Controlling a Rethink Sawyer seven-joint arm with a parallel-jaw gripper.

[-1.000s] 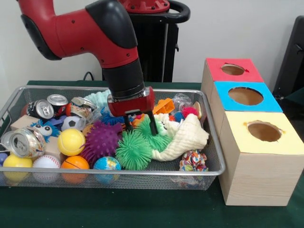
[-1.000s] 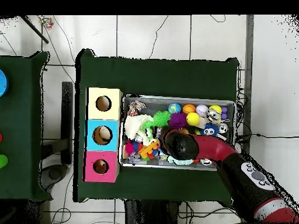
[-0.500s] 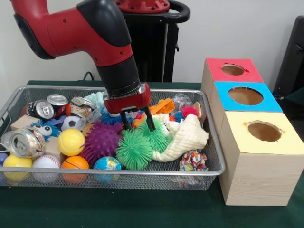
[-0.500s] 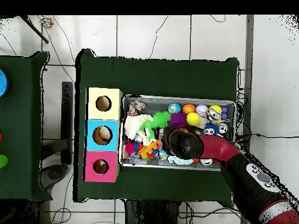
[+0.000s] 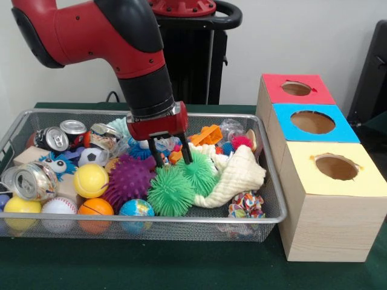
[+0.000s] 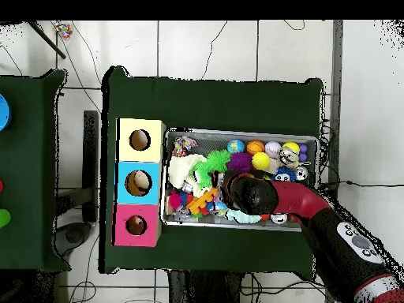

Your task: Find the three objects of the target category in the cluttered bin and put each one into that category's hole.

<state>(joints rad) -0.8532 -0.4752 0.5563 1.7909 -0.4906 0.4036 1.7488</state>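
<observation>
Over the middle of the bin (image 5: 24,118), my claw (image 5: 170,152) hung with its two black fingers spread apart and nothing between them. The tips sat just above two green spiky balls (image 5: 181,183), close to a purple spiky ball (image 5: 130,177) on one side and a cream cloth (image 5: 233,175) on the other. I could not tell which kind of thing I was meant to find, so I think I was at the searching step, with nothing picked yet. Next I would need to drop the claw straight onto one toy and squeeze it without catching the cloth.

The bin was packed full. It held smooth balls, a yellow ball (image 5: 91,180) among them, and cans (image 5: 59,135) at one end, with small toys at the back. Beside the bin stood three boxes in a row, each with a round hole on top: red box (image 5: 296,89), blue box (image 5: 312,122) and yellow box (image 5: 335,167). I could not see anything inside the holes.
</observation>
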